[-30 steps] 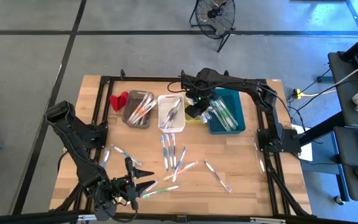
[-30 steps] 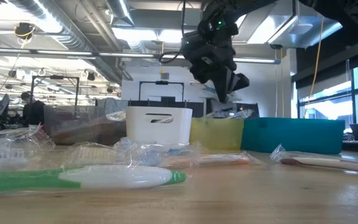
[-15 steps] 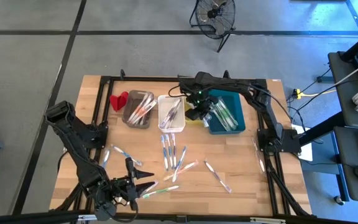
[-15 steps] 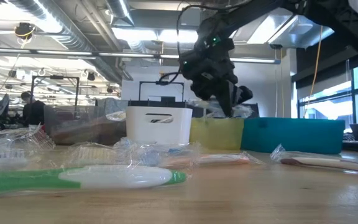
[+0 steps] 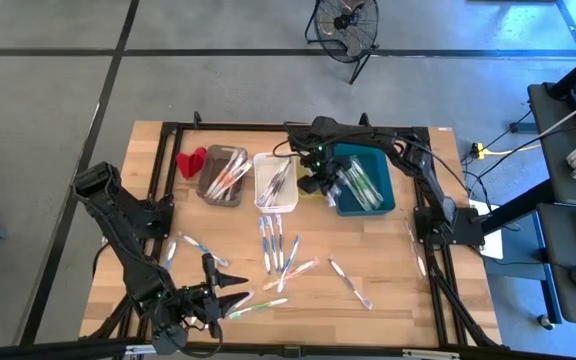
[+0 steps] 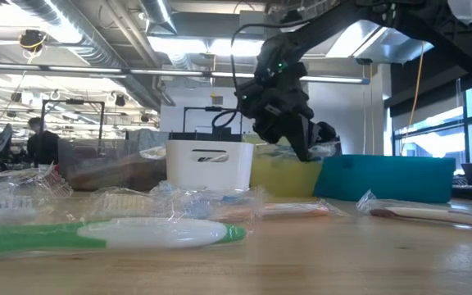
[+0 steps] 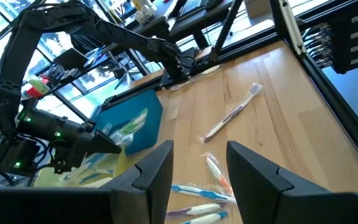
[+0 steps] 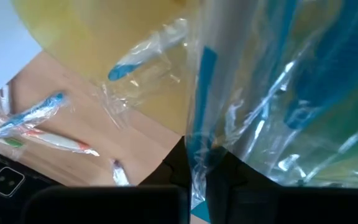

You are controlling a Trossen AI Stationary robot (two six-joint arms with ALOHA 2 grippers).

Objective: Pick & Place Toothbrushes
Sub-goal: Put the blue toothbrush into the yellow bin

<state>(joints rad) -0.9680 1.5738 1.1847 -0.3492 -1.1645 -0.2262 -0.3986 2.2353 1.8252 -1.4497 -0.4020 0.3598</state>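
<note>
While clamped, a toothbrush (image 8: 199, 93) crosses the jaws.

A: High view overhead, straight down, whole table (image 5: 388, 300). Low view?
B: Tabletop level, facing the room. Both share the teal bin (image 5: 364, 180); wrist views sit close

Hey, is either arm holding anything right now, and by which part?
The right pincer is shut on a blue toothbrush in clear plastic wrap, pinched at the wrapper's lower end, above the yellow bin. The left pincer holds nothing.
</note>
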